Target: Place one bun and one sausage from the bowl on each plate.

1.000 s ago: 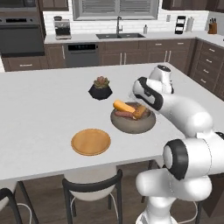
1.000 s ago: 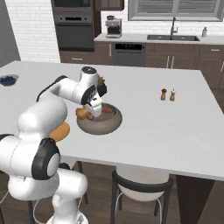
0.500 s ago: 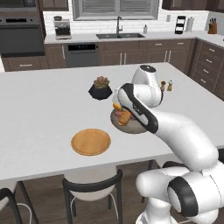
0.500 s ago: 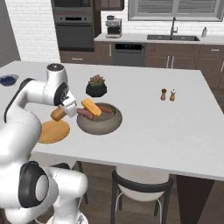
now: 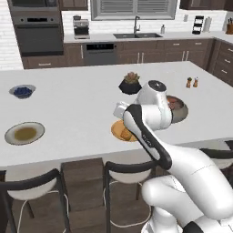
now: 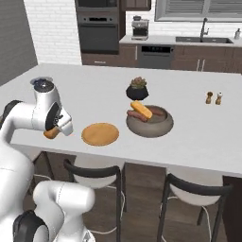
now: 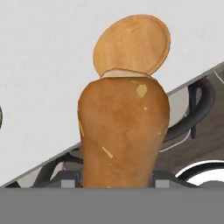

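My gripper (image 6: 53,132) is shut on a brown bun (image 6: 50,133), held low over the counter's front edge, just left of the flat wooden plate (image 6: 99,134). In the hand view the bun (image 7: 124,131) stands between my fingers, with the bare wooden plate (image 7: 133,43) beyond it. The grey-brown bowl (image 6: 160,127) sits right of that plate and holds another bun (image 6: 142,109) and dark sausages (image 6: 136,115). The pale plate with an olive centre (image 5: 25,133) lies bare at the far left. My arm covers part of the wooden plate (image 5: 116,129) and of the bowl (image 5: 181,108).
A dark pot with a plant (image 6: 137,88) stands behind the bowl. Salt and pepper shakers (image 6: 213,98) are at the right. A small bowl of blue berries (image 5: 22,91) sits at the back left. Stools (image 6: 92,172) stand under the counter's front edge.
The arm has carried the bun out of the bowl and leftward past the wooden plate, still gripped. Both base views have shifted, so the cameras have moved as well.
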### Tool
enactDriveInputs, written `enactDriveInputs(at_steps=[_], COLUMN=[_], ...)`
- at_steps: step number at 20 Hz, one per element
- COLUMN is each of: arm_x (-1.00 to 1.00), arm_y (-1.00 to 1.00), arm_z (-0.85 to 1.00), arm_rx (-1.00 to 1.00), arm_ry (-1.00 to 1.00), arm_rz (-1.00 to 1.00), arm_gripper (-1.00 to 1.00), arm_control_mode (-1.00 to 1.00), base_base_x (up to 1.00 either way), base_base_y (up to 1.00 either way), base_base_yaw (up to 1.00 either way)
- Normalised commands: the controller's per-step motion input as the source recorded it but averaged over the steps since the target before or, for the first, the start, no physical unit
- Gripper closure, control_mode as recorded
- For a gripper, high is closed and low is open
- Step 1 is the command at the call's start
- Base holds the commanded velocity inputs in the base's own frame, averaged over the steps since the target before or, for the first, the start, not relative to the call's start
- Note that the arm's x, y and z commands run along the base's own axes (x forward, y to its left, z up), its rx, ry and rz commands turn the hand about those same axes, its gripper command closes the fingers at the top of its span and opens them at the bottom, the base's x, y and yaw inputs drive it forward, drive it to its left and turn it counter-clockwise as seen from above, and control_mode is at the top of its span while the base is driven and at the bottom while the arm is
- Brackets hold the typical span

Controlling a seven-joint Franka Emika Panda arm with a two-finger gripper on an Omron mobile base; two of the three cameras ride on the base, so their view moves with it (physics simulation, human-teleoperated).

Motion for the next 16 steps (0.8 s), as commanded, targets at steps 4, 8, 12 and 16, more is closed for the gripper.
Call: enactDriveInputs(at_steps=[4, 8, 12, 16], arm_x=[0.0, 0.0, 0.0, 0.75], arm_y=[0.0, 0.0, 0.0, 0.64], arm_z=[0.0, 0.0, 0.0, 0.0], arm_rx=[0.0, 0.0, 0.0, -0.01], arm_ry=[0.0, 0.0, 0.0, 0.0], arm_rz=[0.0, 0.0, 0.0, -0.09], arm_gripper=[1.0, 1.0, 1.0, 1.0], arm_control_mode=[1.0, 1.0, 1.0, -1.0], base_base_x=[0.03, 0.26, 0.31, 0.18], base_base_y=[1.0, 1.0, 1.0, 0.25], base_base_yaw=[0.0, -0.09, -0.11, -0.03])
